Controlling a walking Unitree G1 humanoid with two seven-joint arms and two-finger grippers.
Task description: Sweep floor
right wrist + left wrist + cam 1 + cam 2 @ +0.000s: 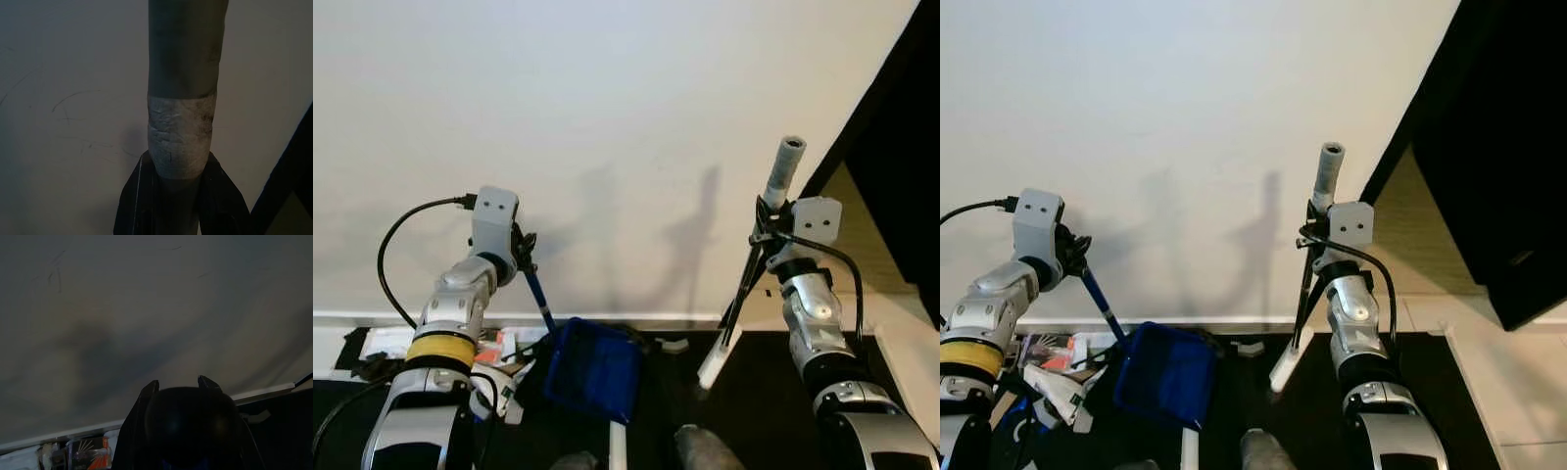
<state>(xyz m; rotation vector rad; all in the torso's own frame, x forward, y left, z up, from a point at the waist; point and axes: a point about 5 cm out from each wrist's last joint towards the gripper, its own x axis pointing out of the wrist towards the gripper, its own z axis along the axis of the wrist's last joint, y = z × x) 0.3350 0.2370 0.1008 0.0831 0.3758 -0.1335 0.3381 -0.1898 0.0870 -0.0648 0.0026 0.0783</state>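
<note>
Right wrist view shows my right pincer (178,196) clamped on the broom handle (182,98), both black fingers hugging the pale taped band of the shaft. From the head cameras, that handle (781,176) rises in front of the white wall (607,117) and its lower end slants down toward the dark floor (754,392) just below the baseboard (607,318).

My left pincer (521,257) is closed on the thin blue stem of the dustpan (592,370), whose blue scoop rests on the dark floor close under the baseboard. A heap of litter (494,352), wrappers and scraps, lies against the baseboard beside the scoop, on the side away from the broom.

My judgement: the step in hand is bringing broom and pan together at that heap. To do it well I would keep the pan's lip flat on the floor and facing the litter, hold the broom grip firm so the shaft does not twist, and draw short strokes along the baseboard rather than one long push that scatters the scraps.
</note>
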